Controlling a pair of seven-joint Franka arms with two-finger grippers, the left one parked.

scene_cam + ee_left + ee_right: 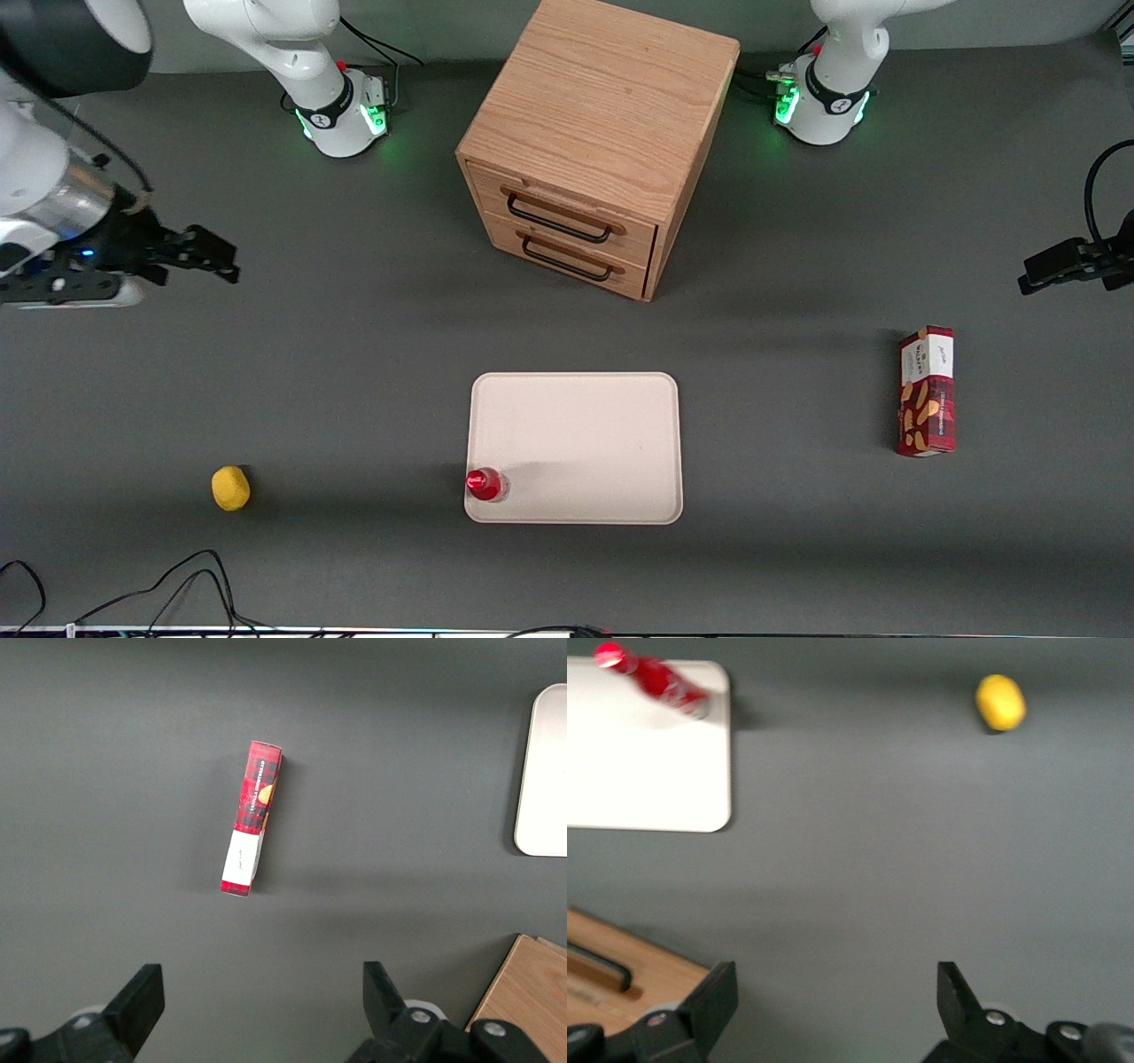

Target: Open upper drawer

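Front view shows a dark grey matte counter [354, 372] filling nearly the whole scene, with black cables trailing along its nearest edge. On it, farther from the camera than everything else, sits a light oak box cabinet [602, 97], turned slightly askew. Its upper drawer [567, 211], wood-grain fronted with a thin black wire handle [558, 220], is shut flush with the cabinet face, and the matching lower drawer [571, 255] beneath it is shut too.

The working arm's black two-finger claw [213, 257] hangs above bare counter, well apart from the cabinet, toward the working arm's end. In the right wrist view its fingers [713, 1001] stand wide apart over the grey surface, holding nothing, with a corner of the oak cabinet just beside one of them.

Nearer the camera than the cabinet lies a pale cream rectangular tray [585, 425] with rounded corners. A small red bottle with a red cap [484, 484] stands upright on the tray's near corner. A small yellow lemon-shaped fruit [230, 488] rests on the counter toward the working arm's end, well apart from the tray. A red tartan-patterned rectangular box [927, 392] stands on its long narrow side toward the parked arm's end.
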